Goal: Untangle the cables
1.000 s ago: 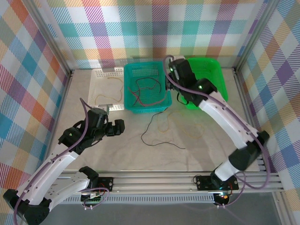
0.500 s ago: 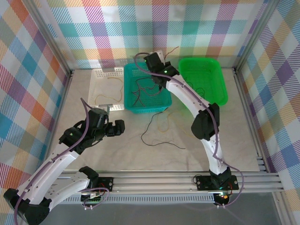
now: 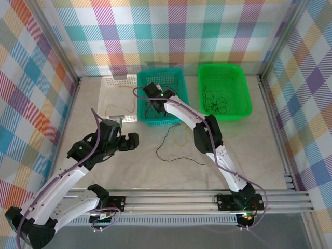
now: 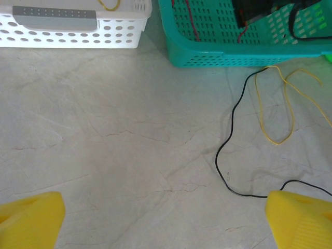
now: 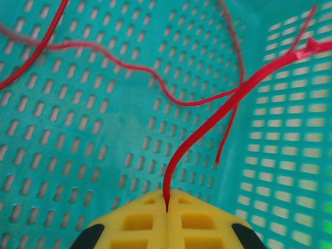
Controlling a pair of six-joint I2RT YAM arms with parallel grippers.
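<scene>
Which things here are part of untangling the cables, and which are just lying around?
Job: red cable, pinched in the shut right gripper; black cable and yellow cable, loose on the table; teal, green and white baskets, holding more cables.
Lying about, probably: nothing I can see.

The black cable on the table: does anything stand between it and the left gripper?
Nothing visible does. Bare table lies between the open left gripper and the black cable. The yellow cable lies beside it, not in the way.
</scene>
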